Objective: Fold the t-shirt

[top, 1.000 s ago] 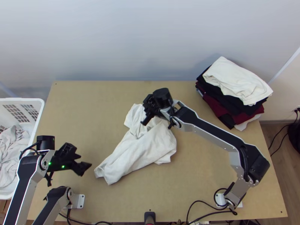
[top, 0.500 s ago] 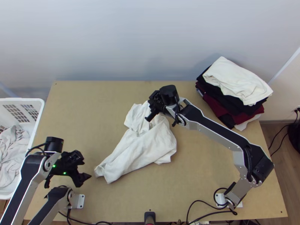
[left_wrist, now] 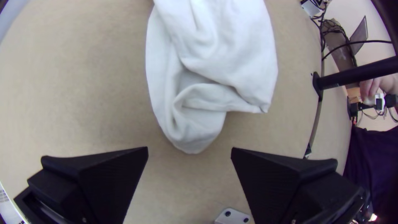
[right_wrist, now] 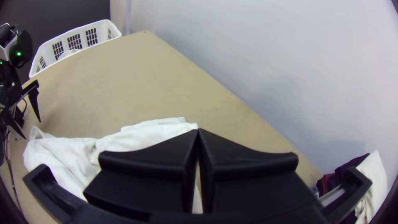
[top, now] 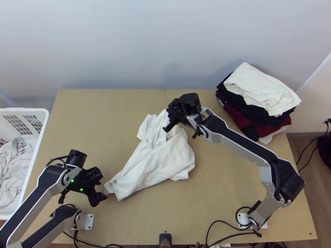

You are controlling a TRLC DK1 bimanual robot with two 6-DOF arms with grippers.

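The white t-shirt (top: 153, 161) lies bunched in a long slanting heap on the table. At its far end my right gripper (top: 166, 127) stands over the cloth; in the right wrist view the right gripper (right_wrist: 198, 130) is closed on an upper edge of the shirt (right_wrist: 141, 135), though the pinch itself is hidden. Just off the shirt's lower-left end is my left gripper (top: 102, 199). In the left wrist view the left gripper (left_wrist: 189, 150) has its fingers wide apart with nothing between them, close to the shirt's rounded end (left_wrist: 195, 132).
Folded clothes (top: 260, 95), dark and maroon with a cream one on top, are piled at the table's far right corner. A white basket (top: 41, 120) holding light cloth stands beyond the left edge. Bare tabletop (top: 99, 120) spreads behind the shirt.
My right gripper has shifted a little right and toward the table's far side, and the shirt's lower-left end has crept slightly that way. My left gripper has moved right, nearer that end.
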